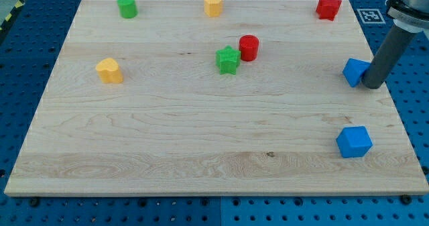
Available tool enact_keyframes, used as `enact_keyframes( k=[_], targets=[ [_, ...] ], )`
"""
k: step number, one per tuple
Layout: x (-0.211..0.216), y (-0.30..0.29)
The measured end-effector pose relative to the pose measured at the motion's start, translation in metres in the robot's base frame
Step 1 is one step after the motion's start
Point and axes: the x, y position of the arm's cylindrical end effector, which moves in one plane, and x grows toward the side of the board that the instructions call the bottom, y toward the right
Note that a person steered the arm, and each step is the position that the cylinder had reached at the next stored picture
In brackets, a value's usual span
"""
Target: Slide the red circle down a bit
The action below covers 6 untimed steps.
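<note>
The red circle stands a little above the board's middle, touching or nearly touching the green star at its lower left. My tip is at the board's right edge, far to the right of the red circle. It rests against the right side of a blue block.
A wooden board holds a green cylinder at top left, a yellow hexagon at top middle, a red star at top right, a yellow block at left and a blue block at lower right.
</note>
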Motion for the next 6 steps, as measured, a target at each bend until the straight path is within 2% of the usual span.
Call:
enact_keyframes(
  k=[2,3,4,6],
  targets=[
    [0.004,0.0],
    [0.044,0.0],
    [0.065,-0.02],
    [0.066,-0.021]
  ],
)
